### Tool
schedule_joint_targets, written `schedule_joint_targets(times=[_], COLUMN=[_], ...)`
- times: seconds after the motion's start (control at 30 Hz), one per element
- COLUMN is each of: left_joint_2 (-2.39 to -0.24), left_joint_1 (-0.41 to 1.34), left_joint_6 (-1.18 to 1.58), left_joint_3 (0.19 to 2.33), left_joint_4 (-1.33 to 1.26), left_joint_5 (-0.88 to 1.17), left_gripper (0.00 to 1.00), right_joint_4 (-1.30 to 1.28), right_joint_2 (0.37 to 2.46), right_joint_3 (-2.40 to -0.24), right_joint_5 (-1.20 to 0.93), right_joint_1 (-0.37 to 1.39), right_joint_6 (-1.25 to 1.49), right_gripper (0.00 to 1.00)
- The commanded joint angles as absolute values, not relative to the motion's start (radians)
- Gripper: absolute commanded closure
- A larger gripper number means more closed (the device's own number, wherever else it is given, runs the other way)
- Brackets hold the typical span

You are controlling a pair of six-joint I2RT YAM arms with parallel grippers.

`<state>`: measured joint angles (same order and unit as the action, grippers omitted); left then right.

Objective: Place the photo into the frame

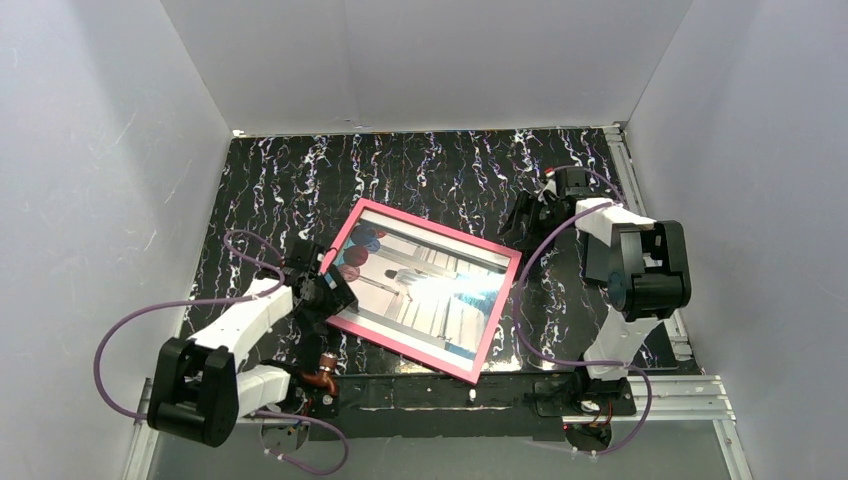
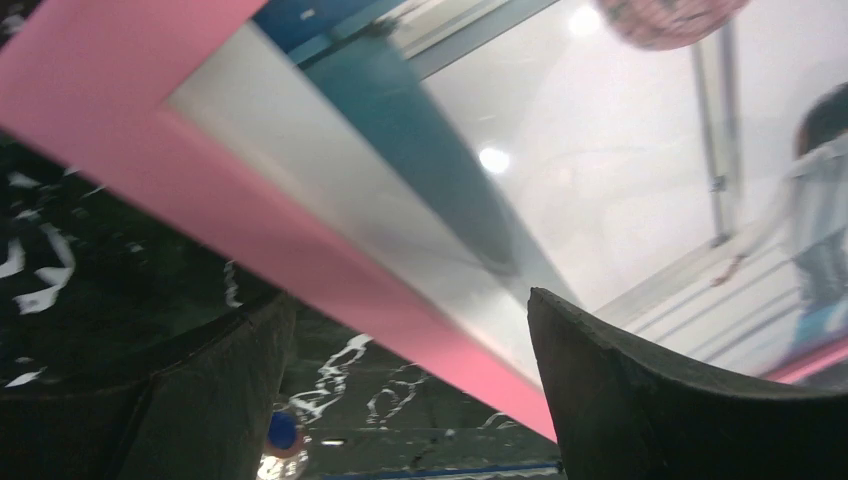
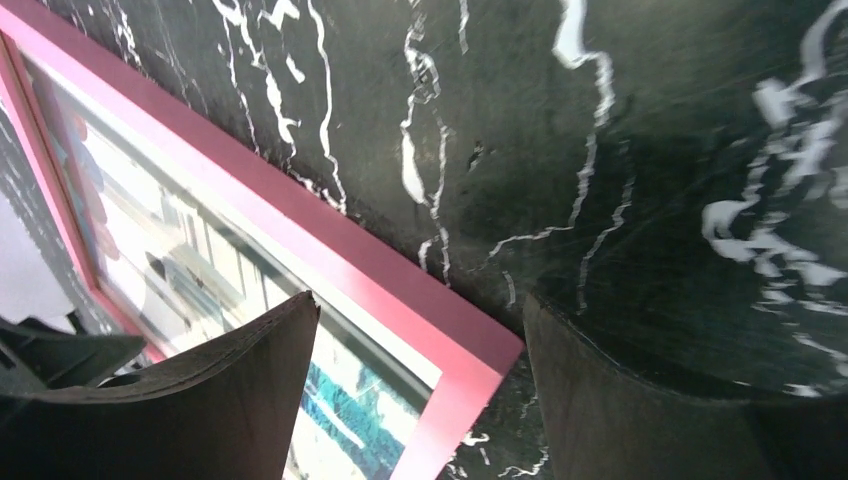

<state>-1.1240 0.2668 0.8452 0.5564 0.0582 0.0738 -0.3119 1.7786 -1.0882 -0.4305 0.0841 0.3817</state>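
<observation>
The pink-red frame [image 1: 440,229] lies flat, front up, in the middle of the black marbled table. The photo [image 1: 430,290] shows through its pane: red and blue balloons at the far left, a person in a bright hall. My left gripper [image 1: 328,290] is at the frame's left edge; in the left wrist view the open gripper [image 2: 410,390] has the pink edge [image 2: 250,210] running between its fingers, with the photo [image 2: 620,150] beyond. My right gripper [image 1: 527,222] is open at the far right corner; in the right wrist view the gripper [image 3: 420,390] has the corner [image 3: 470,360] between its fingers.
White walls close in the table [image 1: 300,170] on the left, back and right. A metal rail [image 1: 660,390] runs along the near edge by the arm bases. Purple cables [image 1: 110,340] loop from both arms. A small copper part [image 1: 322,380] sits by the left base.
</observation>
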Motion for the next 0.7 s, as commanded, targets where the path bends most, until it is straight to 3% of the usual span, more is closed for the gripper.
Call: schedule_joint_targets(times=[0.0,0.27,0.67], left_joint_2=[-1.223,-1.390,-1.718], left_joint_1=[0.251,0.251,0.253], left_joint_6=[0.818,0.816,0.779], left_joint_3=[0.589,0.682,1.011], left_joint_4=[0.016,-0.089,-0.087], left_joint_5=[0.186,0.285,0.398], left_gripper=[0.15,0.12,0.07], right_joint_4=[-0.369,-0.398,-0.411], right_joint_2=[1.793,1.738,1.573], right_joint_3=[-1.127,-1.067,-0.917], right_joint_5=[-0.489,-0.517,-0.547], right_joint_1=[0.109,0.115,0.114], right_joint_6=[0.397,0.434,0.465], right_gripper=[0.17,0.17,0.17])
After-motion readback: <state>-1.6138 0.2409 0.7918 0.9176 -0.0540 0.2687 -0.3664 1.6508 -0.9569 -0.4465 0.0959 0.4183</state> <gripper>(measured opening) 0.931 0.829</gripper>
